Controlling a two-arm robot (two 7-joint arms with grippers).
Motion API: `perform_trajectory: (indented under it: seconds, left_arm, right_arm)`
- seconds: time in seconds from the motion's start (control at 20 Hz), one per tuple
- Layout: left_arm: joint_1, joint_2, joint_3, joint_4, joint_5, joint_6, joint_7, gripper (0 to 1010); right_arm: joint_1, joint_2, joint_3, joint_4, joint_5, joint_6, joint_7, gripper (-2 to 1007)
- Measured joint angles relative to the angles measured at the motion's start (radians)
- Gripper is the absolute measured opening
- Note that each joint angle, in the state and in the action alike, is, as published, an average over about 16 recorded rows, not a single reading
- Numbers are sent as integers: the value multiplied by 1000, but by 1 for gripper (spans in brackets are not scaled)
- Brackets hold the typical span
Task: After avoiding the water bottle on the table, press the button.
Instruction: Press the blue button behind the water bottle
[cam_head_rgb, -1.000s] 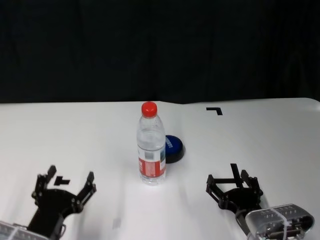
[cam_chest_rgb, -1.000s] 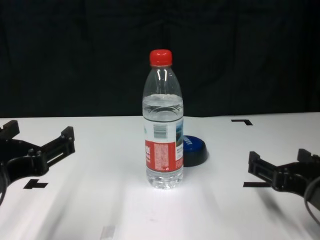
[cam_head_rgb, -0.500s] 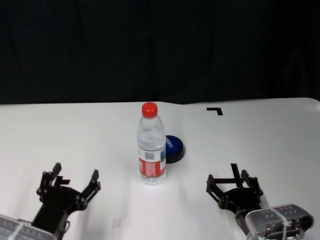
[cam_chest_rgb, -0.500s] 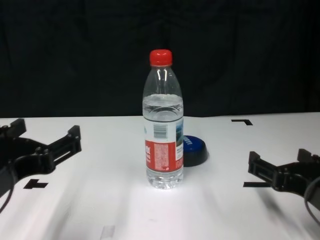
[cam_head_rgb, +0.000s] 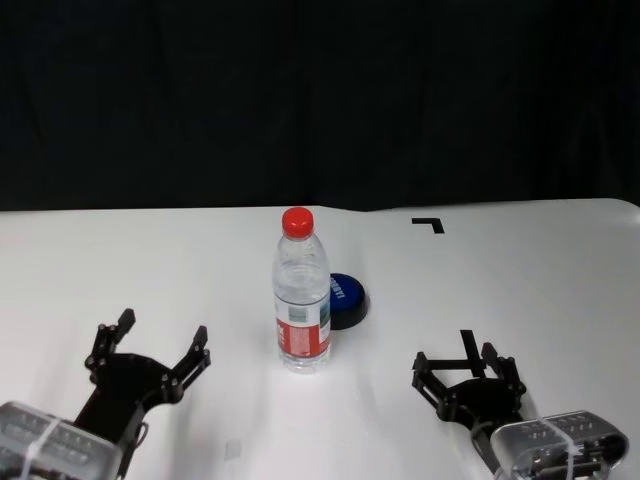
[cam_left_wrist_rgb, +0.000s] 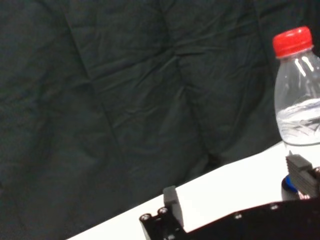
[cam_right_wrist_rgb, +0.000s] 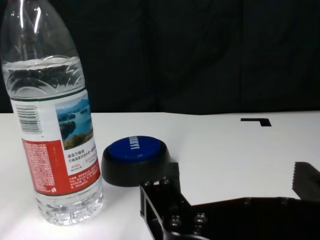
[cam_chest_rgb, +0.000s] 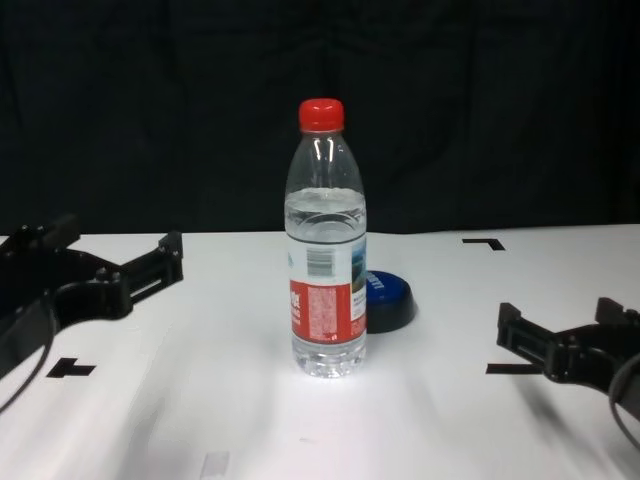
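Note:
The water bottle (cam_head_rgb: 302, 295) stands upright at the middle of the white table (cam_head_rgb: 540, 280), red cap on top. The dark blue button (cam_head_rgb: 348, 296) sits right behind it, to its right, partly hidden by it. My left gripper (cam_head_rgb: 160, 338) is open and empty, to the left of the bottle and nearer to me, apart from it. In the chest view it (cam_chest_rgb: 115, 245) hovers above the table. My right gripper (cam_head_rgb: 464, 368) is open and empty, low at the near right. The right wrist view shows the bottle (cam_right_wrist_rgb: 50, 125) and the button (cam_right_wrist_rgb: 135, 150) side by side.
A black corner mark (cam_head_rgb: 430, 222) lies at the far right of the table. A black cross mark (cam_head_rgb: 467, 345) lies under my right gripper, and another (cam_chest_rgb: 70, 368) lies near my left. A dark curtain (cam_head_rgb: 320, 100) closes the back.
My left gripper has moved forward and to the right, closer to the bottle, and a little higher. The right arm, the bottle and the button have not moved.

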Motion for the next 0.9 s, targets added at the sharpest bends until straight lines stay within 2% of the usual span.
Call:
perform_trajectory:
  seconds: [0.9]
  left_arm:
    - [-132, 40, 31, 93, -21, 12, -43, 1009]
  right_arm:
    - [0, 0, 0, 0, 0, 0, 0, 1003]
